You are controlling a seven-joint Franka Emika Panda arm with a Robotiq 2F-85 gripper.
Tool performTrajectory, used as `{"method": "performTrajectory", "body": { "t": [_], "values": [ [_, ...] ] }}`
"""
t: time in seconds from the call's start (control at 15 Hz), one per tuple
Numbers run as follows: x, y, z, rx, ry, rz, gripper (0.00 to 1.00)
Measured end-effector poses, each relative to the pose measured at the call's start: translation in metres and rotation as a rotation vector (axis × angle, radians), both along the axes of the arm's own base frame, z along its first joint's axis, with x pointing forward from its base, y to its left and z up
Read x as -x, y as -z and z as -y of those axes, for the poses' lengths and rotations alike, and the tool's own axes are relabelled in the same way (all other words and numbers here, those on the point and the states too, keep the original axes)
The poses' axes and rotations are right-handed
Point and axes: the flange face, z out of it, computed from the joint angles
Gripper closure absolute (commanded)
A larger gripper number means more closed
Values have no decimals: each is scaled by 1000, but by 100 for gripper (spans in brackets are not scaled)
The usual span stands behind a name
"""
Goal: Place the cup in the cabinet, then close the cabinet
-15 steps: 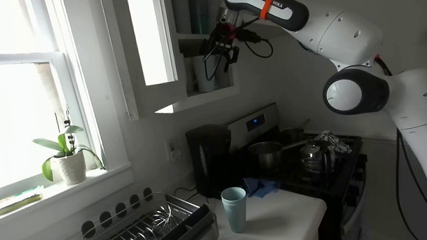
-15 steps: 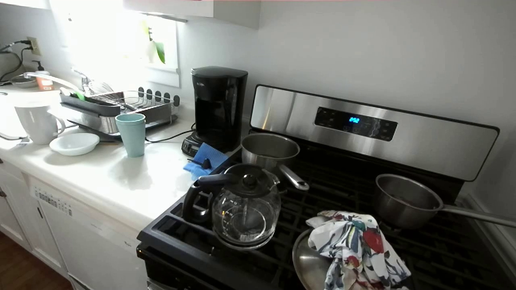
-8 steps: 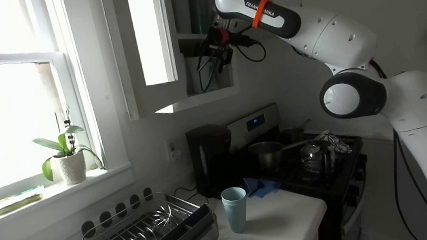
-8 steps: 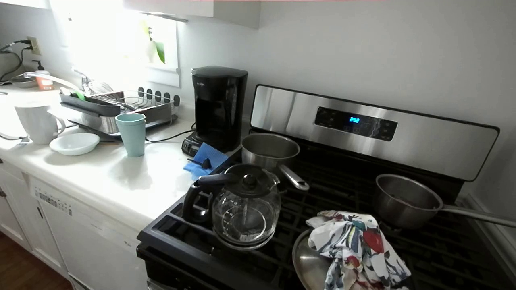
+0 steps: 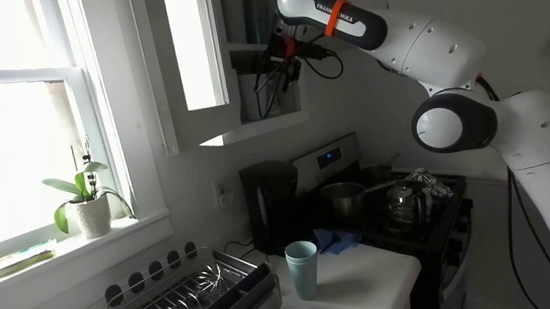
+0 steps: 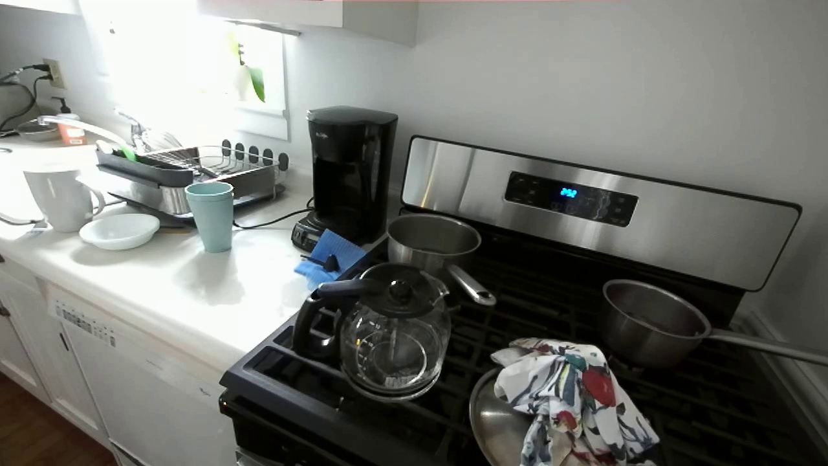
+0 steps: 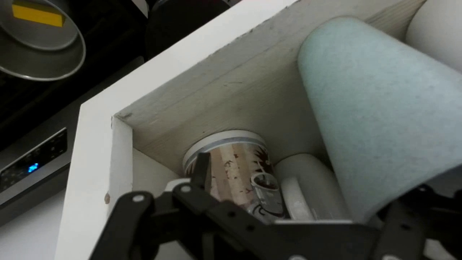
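In the wrist view the pale whitish-blue cup [image 7: 375, 104] stands on the shelf inside the white cabinet [image 7: 94, 133], close to its front. An exterior view shows the same cup [image 5: 250, 102] on the lower shelf, partly behind the cables of my gripper [image 5: 278, 74]. The gripper is open at the cabinet's mouth. One finger [image 7: 200, 173] shows well apart from the cup, in front of a patterned mug [image 7: 234, 166]; the other is mostly hidden by the cup's near end. The cabinet's door [image 5: 203, 121] stands wide open on the window side.
A grey-white mug [image 7: 314, 191] sits behind the cup, and a white vessel [image 7: 438, 32] beside it. Below are a teal-blue cup [image 6: 211, 217], a dish rack [image 5: 188, 301], a coffee maker [image 6: 352, 168], a glass carafe [image 6: 394, 343] and pots on the stove.
In an exterior view my arm and gripper have moved left and slightly down, then nearly stopped. The pale cup on the lower shelf has shifted left as well.
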Motion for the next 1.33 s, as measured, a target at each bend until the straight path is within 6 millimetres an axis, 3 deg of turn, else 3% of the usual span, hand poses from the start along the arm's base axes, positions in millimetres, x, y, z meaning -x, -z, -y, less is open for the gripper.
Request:
{"method": "performTrajectory", "body": {
  "t": [0.87, 1.33],
  "values": [
    [33, -42, -3, 89, -133, 75, 0],
    [55, -67, -18, 126, -211, 128, 0]
  ]
}}
